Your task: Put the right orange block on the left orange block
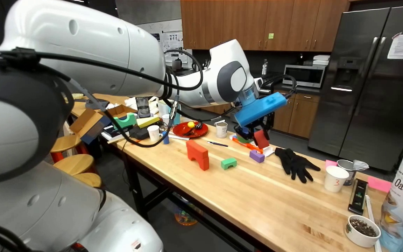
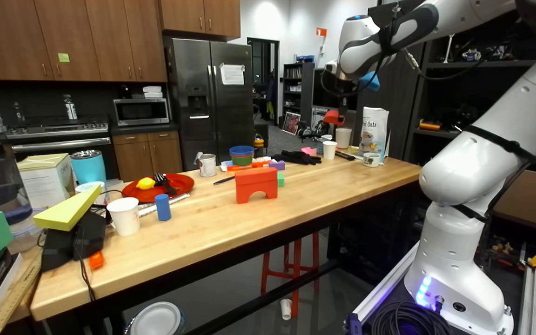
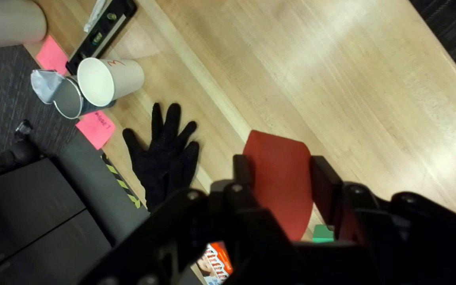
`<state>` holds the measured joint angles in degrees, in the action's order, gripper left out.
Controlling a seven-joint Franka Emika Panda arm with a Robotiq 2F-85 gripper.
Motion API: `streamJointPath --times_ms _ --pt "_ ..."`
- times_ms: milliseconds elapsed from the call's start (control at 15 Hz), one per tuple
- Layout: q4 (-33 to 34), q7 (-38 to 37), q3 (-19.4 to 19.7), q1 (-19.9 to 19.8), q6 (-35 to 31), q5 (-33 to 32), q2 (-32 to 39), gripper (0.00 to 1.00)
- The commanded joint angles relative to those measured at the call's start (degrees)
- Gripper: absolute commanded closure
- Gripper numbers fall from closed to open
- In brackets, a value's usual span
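Wooden cabinets (image 1: 247,24) and a steel refrigerator (image 1: 373,98) back a long wooden table (image 1: 275,199), the work surface of the room. Between the two long edges of the table, the left orange block (image 1: 196,149) stands on its feet, arch opening downward; this posture turns a flat top upward, the natural landing place for the piece to come. Held aloft over the table, well apart from that top: the right orange block (image 1: 261,139), visible in both exterior views. Two fingers (image 3: 327,180) of the gripper (image 3: 281,172) are clamped on its opposite sides, and one end projects beyond the fingertips, an arrangement that should let the block touch down before the fingers do. Its tilt in an exterior view would, in all likelihood, need levelling before release, lest it land on a corner and slide off. The height presumably serves to clear the green block (image 1: 228,163) and the purple block (image 1: 256,156), which continue in a loose row from the left orange block toward the table edge away from the robot (image 2: 458,251). Near that same edge lie a black glove (image 1: 293,163) and a paper cup (image 1: 333,177) marked 3, probably set aside from the stacking
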<state>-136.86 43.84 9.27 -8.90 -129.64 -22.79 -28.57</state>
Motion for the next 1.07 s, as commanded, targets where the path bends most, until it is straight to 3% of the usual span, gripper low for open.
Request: streamJointPath --times_ms 0,467,1000 --pt "-3.1 2.4 1.0 1.9 -2.5 -1.2 -3.2 0.84" --pt "-7.2 8.7 1.1 4.0 -6.2 -1.6 -7.1 0.84" --pt "-11.5 13.5 1.3 7.4 -4.8 1.2 -10.6 0.84"
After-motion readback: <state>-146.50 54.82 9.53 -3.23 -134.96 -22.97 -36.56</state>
